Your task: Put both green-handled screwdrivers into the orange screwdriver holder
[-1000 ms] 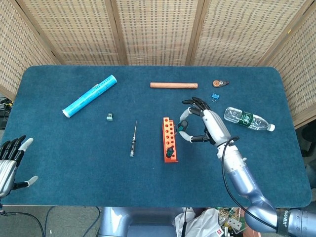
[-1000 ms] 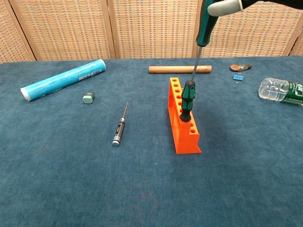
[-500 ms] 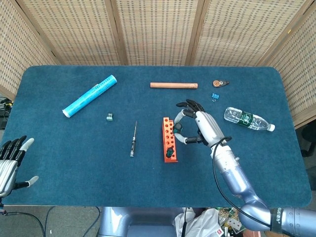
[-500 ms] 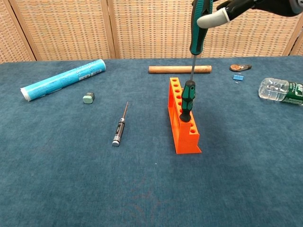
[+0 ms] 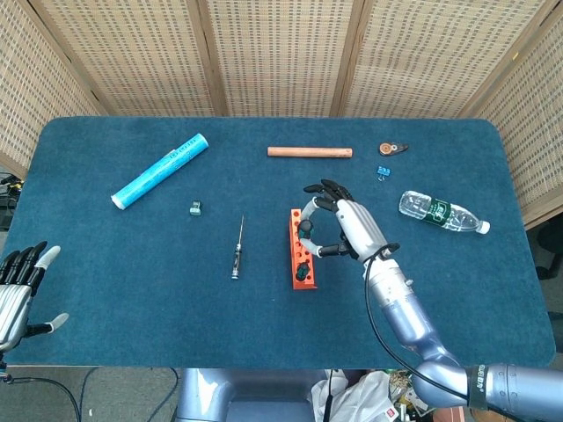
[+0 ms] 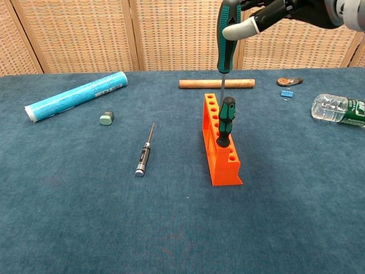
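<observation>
Woven cane screens (image 5: 281, 53) back a tabletop (image 5: 132, 290) covered in dark blue felt. Near its middle stands the orange screwdriver holder (image 6: 221, 157), a narrow block with a row of holes along its top. One green-handled screwdriver (image 6: 226, 123) stands upright in a hole toward the holder's near end. The second green-handled screwdriver (image 6: 226, 40) hangs above the holder's far end, shaft pointing down, its tip close over the far holes; whether it touches the holder cannot be told. The right hand (image 5: 339, 227) holds this second screwdriver by the handle, pinched between the thumb and the other fingers (image 6: 242, 27), just right of the holder.

Left of the holder lies a thin black precision screwdriver (image 6: 144, 152), and beyond that a small green eraser-like block (image 6: 106, 118) and a light blue tube (image 6: 77, 96). Behind the holder lies a wooden dowel (image 6: 217, 84). Right of the holder, toward the far edge, sit a small round brown item (image 6: 289, 81), a little blue clip (image 6: 287, 93) and a clear plastic bottle (image 6: 338, 109) on its side. The left hand (image 5: 19, 286) hangs at the tabletop's near left corner, well apart from the holder, fingers spread and holding nothing.
</observation>
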{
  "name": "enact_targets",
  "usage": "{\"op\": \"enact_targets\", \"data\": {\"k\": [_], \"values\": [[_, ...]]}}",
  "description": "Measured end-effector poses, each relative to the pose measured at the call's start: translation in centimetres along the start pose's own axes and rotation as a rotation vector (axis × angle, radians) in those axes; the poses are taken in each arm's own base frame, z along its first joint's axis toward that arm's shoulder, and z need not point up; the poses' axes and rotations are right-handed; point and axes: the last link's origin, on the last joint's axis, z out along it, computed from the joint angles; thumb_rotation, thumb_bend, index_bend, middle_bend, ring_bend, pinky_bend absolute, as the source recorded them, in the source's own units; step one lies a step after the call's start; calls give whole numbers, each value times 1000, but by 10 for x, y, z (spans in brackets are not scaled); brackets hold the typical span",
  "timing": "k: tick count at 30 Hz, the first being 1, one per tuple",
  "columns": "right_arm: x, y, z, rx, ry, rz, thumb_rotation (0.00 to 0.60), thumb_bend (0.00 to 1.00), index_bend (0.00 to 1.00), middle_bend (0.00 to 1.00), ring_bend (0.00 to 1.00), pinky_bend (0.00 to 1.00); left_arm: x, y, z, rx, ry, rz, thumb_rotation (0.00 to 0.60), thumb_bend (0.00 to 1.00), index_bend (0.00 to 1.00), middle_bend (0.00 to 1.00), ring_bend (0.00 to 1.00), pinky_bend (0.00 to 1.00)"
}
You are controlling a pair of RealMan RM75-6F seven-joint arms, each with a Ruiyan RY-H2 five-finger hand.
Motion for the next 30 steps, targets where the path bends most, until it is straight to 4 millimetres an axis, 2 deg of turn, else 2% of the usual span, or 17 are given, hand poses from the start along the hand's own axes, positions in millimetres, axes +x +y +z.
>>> {"op": "enact_targets", "data": {"k": [20,30], "values": [[-2,-6,3,5,2,-12,600,405,668,175,0,39,0,0,1,2,-1,1,600,0,0,0,0,0],[-7,-1,4,-9,-9,-17,600,405,668,175,0,39,0,0,1,1,0,1,600,0,0,0,0,0]]}}
